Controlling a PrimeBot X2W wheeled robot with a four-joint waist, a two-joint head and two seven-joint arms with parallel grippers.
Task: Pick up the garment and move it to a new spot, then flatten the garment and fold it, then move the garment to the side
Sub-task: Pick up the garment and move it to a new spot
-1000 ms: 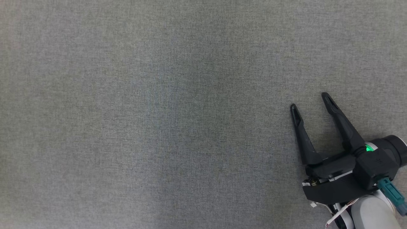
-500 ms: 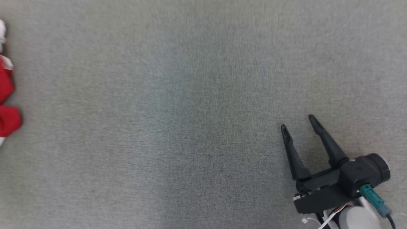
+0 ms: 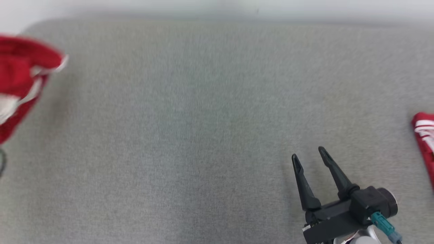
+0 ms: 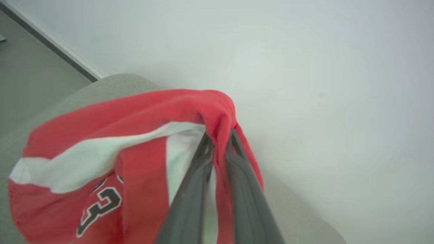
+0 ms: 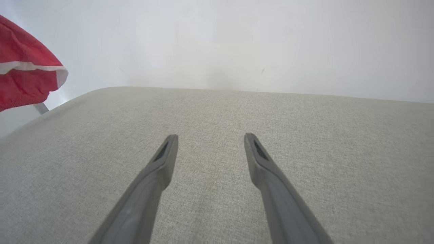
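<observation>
Right gripper [image 3: 309,155], seen from the head view, stands with its two long dark fingers spread wide and nothing between them, over the near right part of the grey woven cloth tabletop [image 3: 203,135]. Above the tabletop's far left corner is the red sports jersey with white trim [image 3: 23,74], bunched and blurred, so its lower end cannot be made out. At the tabletop's right edge lies a second red cloth with thin white stripes [image 3: 423,139], well apart from the jersey. In the left wrist view the left gripper [image 4: 219,137] is pinched nearly closed on a fold of the jersey [image 4: 101,135]: red fabric wraps over both fingertips and runs down between the fingers. From that pinch the jersey drapes to one side in a loose hump, showing a broad white band across the red, a white inner panel beside the fingers, and a black numeral 3 edged in white near the bottom. It hangs above the tabletop's [image 4: 112,84] rounded corner, before a plain white wall [image 4: 305,67]. In the right wrist view the right gripper [image 5: 211,136] has its fingers far apart and bare above the tabletop [image 5: 237,112], and a red, white-edged corner of the jersey [image 5: 27,81] hangs over the tabletop's far left corner.
</observation>
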